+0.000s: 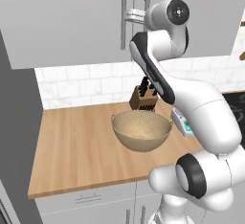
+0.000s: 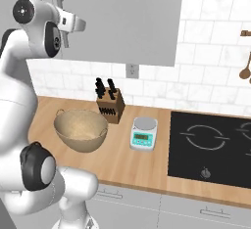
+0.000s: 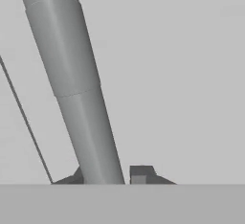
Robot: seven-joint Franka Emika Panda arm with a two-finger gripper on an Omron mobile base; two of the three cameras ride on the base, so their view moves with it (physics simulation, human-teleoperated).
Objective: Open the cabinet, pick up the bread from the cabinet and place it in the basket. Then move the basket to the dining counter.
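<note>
The gripper [image 3: 106, 176] is pinched on the tall bar handle [image 3: 72, 84] of the shut cabinet [image 1: 67, 22], right above the basket [image 1: 141, 130], so the door must swing out toward the robot.

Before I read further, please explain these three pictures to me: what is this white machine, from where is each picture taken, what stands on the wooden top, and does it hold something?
The white machine is a robot arm in a rendered kitchen. Two pictures come from cameras behind it, one to its left and one to its right. The third comes from a camera on its hand.

The gripper is raised to the grey wall cabinet, whose doors look closed. In the hand view the gripper's fingertips sit on either side of a silver bar handle, so it is shut on that handle.

On the wooden counter stand a round tan basket, a knife block behind it, and a small kitchen scale. A black cooktop lies to the right.
</note>
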